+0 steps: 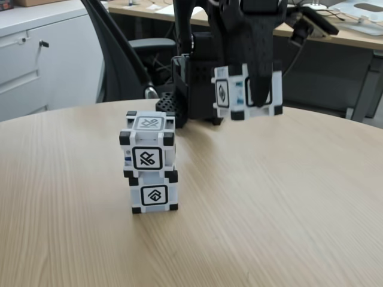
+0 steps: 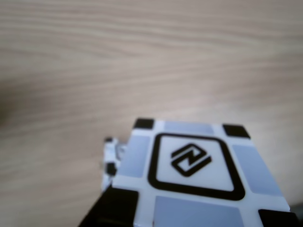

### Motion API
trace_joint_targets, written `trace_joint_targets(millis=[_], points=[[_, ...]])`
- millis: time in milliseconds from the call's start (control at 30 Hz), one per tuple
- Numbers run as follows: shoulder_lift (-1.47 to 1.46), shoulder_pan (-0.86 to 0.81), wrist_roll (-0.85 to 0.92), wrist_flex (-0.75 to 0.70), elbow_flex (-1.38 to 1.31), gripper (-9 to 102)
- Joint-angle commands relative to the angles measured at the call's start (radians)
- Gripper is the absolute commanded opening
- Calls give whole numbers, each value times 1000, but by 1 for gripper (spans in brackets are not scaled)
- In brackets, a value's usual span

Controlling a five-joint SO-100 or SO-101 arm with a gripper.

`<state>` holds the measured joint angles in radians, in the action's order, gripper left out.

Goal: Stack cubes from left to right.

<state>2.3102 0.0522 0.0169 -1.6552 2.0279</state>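
Gripping the third cube point(image 1: 230, 92) aloft, the claw point(image 1: 258, 89) hangs near the two-cube stack point(image 1: 149, 164).

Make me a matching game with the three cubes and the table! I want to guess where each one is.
Things:
1. bottom cube
2. middle cube
3. held cube
4. table

Places or states:
A. up in the air, gripped by the black gripper
B. sitting on top of another cube
C. light wood, underneath everything
D. resting right on the wood, with a cube on top

Pairs: 1-D, 2-B, 3-A, 4-C
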Motion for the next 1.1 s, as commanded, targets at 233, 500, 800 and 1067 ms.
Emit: trace_joint_targets(millis=[233,500,800,1067], points=[[97,-21,80,3,-23,0],[97,-158,170,5,-23,0],[98,-166,206,5,-25,0],[98,-307,296,5,-23,0]])
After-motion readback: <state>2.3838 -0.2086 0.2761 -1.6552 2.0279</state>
